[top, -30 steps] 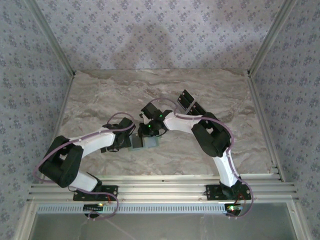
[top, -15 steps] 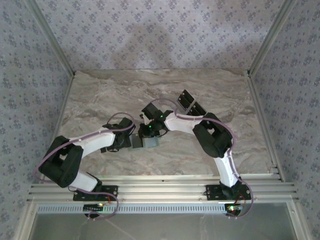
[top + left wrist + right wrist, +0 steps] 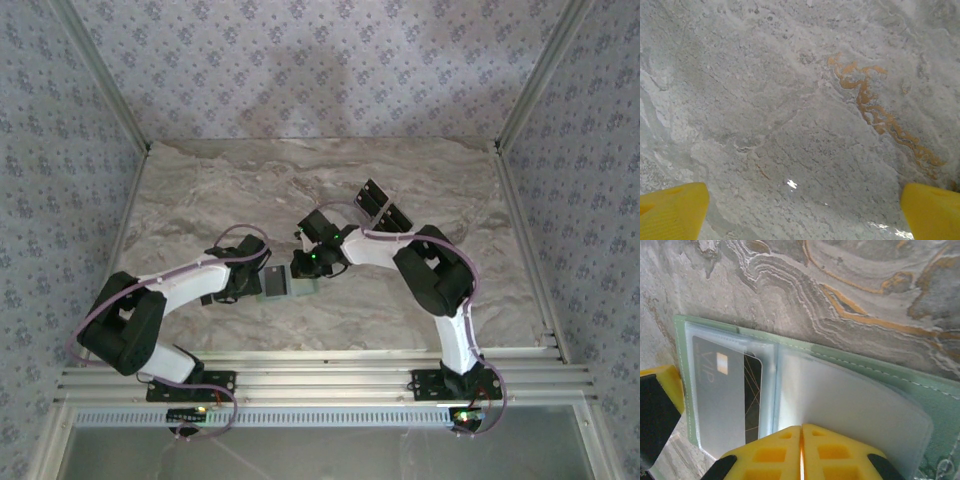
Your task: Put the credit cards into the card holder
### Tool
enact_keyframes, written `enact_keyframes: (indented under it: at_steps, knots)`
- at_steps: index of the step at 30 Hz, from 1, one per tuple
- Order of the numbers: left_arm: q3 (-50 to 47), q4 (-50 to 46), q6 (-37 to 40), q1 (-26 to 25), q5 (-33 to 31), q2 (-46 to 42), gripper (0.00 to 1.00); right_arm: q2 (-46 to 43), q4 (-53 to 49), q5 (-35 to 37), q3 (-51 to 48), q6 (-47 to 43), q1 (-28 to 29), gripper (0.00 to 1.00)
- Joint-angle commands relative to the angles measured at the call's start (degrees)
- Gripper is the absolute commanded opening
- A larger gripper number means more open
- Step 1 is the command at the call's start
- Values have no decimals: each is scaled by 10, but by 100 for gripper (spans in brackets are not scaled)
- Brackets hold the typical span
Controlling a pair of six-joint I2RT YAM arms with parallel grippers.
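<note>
Card holder (image 3: 840,400): open flat, long axis crosswise, right under right hand (image 3: 801,450)
Right hand: clenched shut, nothing pinched afaict
Left hand (image 3: 802,212): released wide, bare worktop (image 3: 790,100) below
Spare credit cards (image 3: 378,207): way nearer right arm

Lab robot cell: aluminium frame (image 3: 320,380), patterned fabric walls (image 3: 320,70), marble-look table (image 3: 220,190), two bolted-down arms (image 3: 190,280).

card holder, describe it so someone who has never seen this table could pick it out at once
On the marbled table, look to the middle, a little toward the near edge: the card holder lies opened flat there. It is pale green with clear plastic sleeves, one holding a VIP card, unlike the two bare dark cards lying farther back to its right.
</note>
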Motion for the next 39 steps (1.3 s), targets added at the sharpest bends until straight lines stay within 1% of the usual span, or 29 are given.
enact_keyframes:
  at_steps: [1,6,12,13,16,31,39]
  knots:
    - [20,0,8,4,3,-2,100,-21,-37,43,-28,16,-10,10]
    - [27,1,13,4,6,8,100,-39,-37,44,-24,18,-4,10]
    - [27,9,18,4,13,18,100,-44,-57,42,22,8,8,11]
    - [27,9,18,3,13,20,100,-41,-61,41,30,-12,9,11]
    - [27,13,18,3,16,23,100,-32,-67,39,45,-17,10,11]
    - [21,25,18,3,23,37,100,24,-61,29,64,-18,6,11]
    - [21,31,21,3,25,45,100,37,-64,21,74,-20,10,11]
